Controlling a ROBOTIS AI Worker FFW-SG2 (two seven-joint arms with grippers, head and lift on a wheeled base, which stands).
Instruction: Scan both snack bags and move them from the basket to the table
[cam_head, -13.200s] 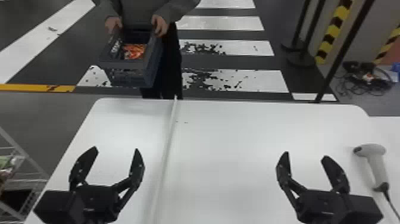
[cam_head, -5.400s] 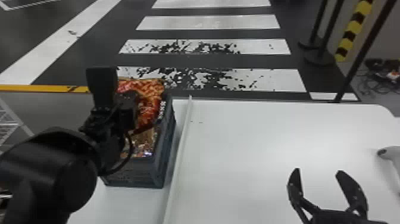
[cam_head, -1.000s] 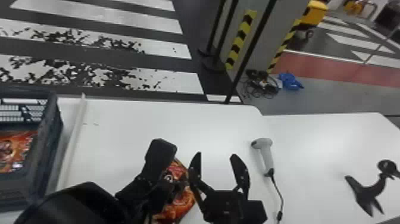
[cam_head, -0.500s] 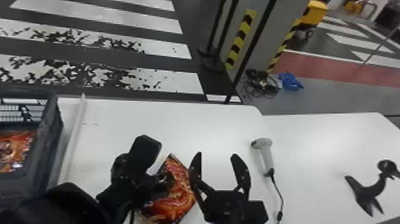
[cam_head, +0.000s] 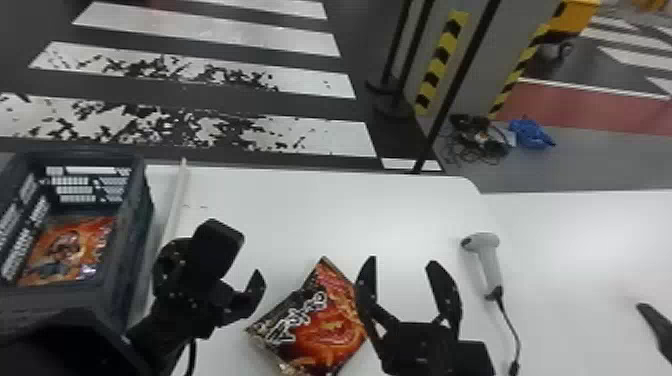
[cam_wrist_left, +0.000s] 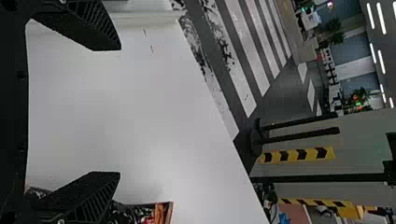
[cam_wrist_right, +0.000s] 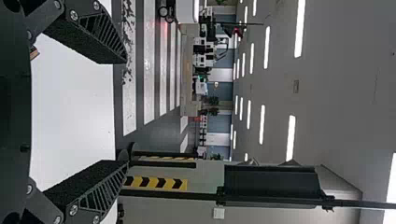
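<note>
The left hand (cam_head: 244, 256) is open beside a snack bag (cam_head: 325, 327) on the bench (cam_head: 310, 215); the right hand (cam_head: 403, 264), also open, is at its other side. A second bag (cam_head: 65, 252) lies in the basket (cam_head: 135, 215).

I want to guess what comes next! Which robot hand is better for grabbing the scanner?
Probably the right hand. It is open and nearer the scanner, which lies to its right. The left hand is open too, but farther off, past the snack bag.
</note>
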